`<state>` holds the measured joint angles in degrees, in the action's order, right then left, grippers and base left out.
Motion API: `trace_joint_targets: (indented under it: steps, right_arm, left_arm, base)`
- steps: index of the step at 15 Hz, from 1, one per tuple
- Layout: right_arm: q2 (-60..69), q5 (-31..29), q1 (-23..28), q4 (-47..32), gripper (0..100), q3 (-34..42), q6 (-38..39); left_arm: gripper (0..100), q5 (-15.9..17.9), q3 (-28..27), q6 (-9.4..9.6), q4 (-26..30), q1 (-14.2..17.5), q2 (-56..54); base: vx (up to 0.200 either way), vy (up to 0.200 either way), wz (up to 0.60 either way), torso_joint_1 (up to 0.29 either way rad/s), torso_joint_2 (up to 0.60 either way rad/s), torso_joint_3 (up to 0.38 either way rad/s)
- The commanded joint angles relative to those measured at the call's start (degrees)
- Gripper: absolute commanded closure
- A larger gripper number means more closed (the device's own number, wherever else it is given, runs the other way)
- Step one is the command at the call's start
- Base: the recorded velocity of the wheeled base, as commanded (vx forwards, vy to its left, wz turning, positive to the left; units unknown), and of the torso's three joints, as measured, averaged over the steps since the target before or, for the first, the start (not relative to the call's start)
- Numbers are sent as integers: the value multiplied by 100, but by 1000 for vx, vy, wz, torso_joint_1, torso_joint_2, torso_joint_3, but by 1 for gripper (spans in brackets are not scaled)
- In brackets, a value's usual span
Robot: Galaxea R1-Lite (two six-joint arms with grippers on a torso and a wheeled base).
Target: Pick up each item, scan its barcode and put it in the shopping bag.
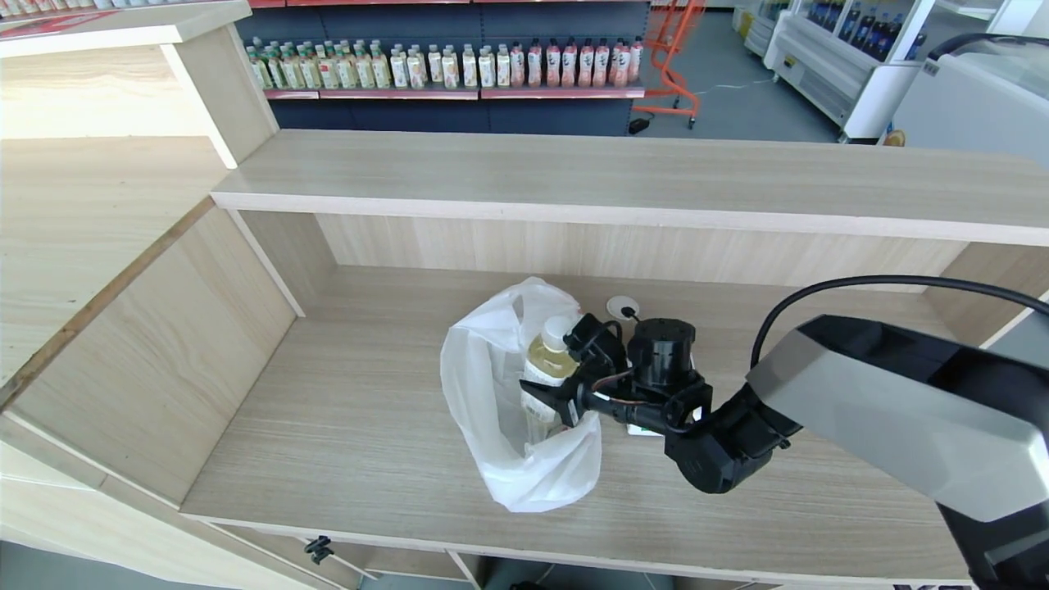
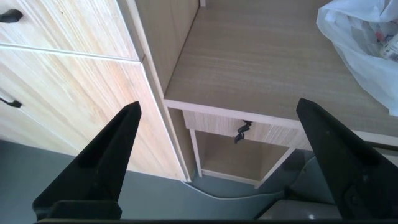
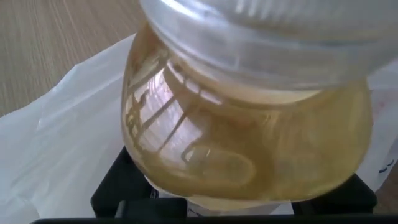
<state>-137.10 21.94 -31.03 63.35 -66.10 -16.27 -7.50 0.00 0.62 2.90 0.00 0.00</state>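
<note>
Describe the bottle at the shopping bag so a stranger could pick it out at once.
On the light wooden counter stands a crumpled white plastic shopping bag. At its open mouth, the black fingers of the right gripper hold a clear plastic bottle. Its white cap and pale yellow drink set it apart from the plain white bag and the black fingers around it.

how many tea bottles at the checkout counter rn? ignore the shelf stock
1. The tea bottle is gripped in the right hand, at the mouth of the white shopping bag on the counter. More could be hidden inside the bag.
</note>
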Motion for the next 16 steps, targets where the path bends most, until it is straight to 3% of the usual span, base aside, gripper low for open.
trace_joint_targets:
  steps: [1,2,3,5,9,10,13,16]
  right_arm:
    - [-133,-6,9,-7,100,-70,-34]
    - [-133,3,9,28,100,-88,-25]
    - [-98,3,9,37,0,-88,19]
    - [201,12,0,-7,0,97,538]
    - [1695,12,44,-526,0,809,2629]
    - [2003,3,79,-658,0,1002,2823]
    - [3628,21,343,-1000,0,2514,2946]
    - [5395,-50,650,-2644,0,3252,2999]
  left_arm:
    - [0,-6,0,-1,0,0,9]
    - [0,-6,0,-1,0,0,0]
    - [0,-6,0,-1,0,0,0]
    - [0,-6,0,-1,0,0,0]
    - [0,-6,0,-1,0,0,0]
    - [0,-6,0,-1,0,0,0]
    - [0,-6,0,-1,0,0,0]
    - [0,3,0,-1,0,0,0]
  base:
    - [0,0,0,0,0,0]
    - [0,0,0,0,0,0]
    - [0,0,0,0,0,0]
    - [0,0,0,0,0,0]
    - [0,0,0,0,0,0]
    - [0,0,0,0,0,0]
    - [0,0,0,0,0,0]
    - [0,0,0,0,0,0]
